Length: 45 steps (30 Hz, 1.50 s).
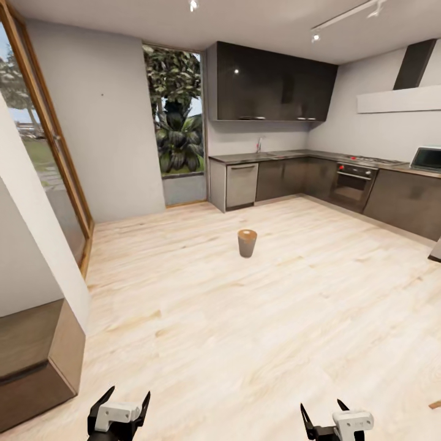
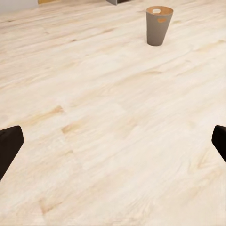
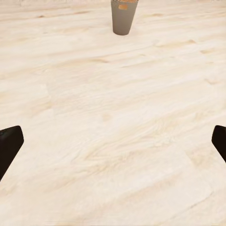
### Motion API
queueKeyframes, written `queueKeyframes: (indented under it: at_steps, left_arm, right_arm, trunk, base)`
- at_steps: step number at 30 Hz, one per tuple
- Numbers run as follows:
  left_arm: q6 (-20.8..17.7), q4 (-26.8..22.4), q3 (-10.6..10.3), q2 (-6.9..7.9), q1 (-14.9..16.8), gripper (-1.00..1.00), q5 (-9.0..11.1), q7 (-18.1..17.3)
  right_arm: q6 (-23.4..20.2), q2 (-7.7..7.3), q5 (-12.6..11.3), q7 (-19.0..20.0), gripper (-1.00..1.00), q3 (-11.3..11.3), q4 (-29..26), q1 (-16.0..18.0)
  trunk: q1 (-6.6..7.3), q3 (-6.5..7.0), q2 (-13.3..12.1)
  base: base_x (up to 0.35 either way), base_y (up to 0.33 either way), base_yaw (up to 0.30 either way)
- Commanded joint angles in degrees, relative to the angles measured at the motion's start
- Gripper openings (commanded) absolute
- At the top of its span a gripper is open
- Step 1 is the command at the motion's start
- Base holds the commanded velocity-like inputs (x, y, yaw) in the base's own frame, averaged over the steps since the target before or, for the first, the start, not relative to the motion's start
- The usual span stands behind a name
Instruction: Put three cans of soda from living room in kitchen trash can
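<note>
You're in the kitchen facing the tash can [image 1: 247, 242], upright on the pale floor [image 1: 257, 331] well ahead, but your left claw [image 1: 118, 411] and right claw [image 1: 335, 421] both gape wide and empty, so delivering soda looks still ahead

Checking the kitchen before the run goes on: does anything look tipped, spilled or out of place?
Only the trash can stands out: it sits upright alone mid-floor, away from the cabinets. Nothing looks spilled or damaged. Both grippers, left and right, hang open and empty.
</note>
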<state>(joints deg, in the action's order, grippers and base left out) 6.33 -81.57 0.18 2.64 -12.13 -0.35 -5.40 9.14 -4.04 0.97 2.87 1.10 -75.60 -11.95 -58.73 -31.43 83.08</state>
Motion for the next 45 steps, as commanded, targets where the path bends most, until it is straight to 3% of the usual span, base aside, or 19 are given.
queueKeyframes:
  at_steps: [1,45]
  left_arm:
    - [0.0,0.0,0.0,0.0,0.0,1.0,0.0,0.0]
    - [0.0,0.0,-0.3,0.0,0.0,1.0,0.0,0.0]
  right_arm:
    - [0.0,0.0,0.0,0.0,1.0,0.0,0.0,0.0]
    - [0.0,0.0,-0.1,0.0,1.0,0.0,0.0,0.0]
  trunk:
    - [0.0,0.0,0.0]
    - [0.0,0.0,0.0]
  base:
    - [0.314,0.0,0.0]
    - [0.314,-0.082,-0.042]
